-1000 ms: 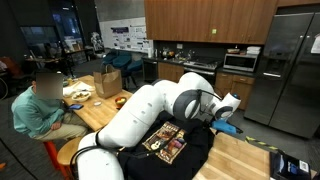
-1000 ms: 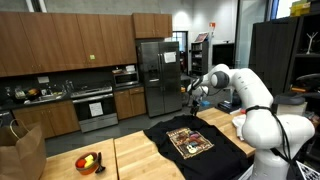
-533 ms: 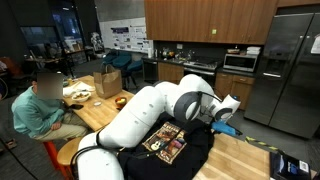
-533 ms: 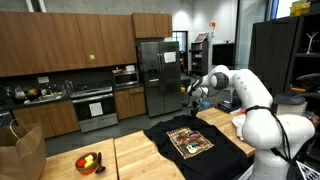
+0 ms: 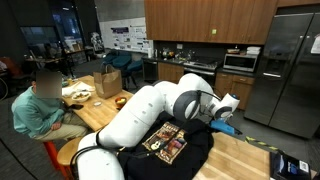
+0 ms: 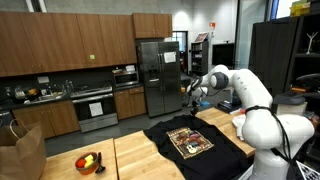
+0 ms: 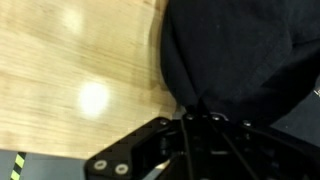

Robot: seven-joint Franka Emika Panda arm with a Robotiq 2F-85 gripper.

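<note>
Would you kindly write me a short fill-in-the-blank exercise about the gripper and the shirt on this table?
1. The gripper is shut on the fabric of a ___ T-shirt.
2. The T-shirt lies spread on a ___ table.
3. The T-shirt's print faces ___.

Missing words: black; wooden; up

A pale wooden desk (image 6: pixel 130 158) carries a black T-shirt (image 6: pixel 190 140), spread out with its printed front facing up. A small bowl (image 6: pixel 88 163) with colourful contents sits well apart from it.
</note>
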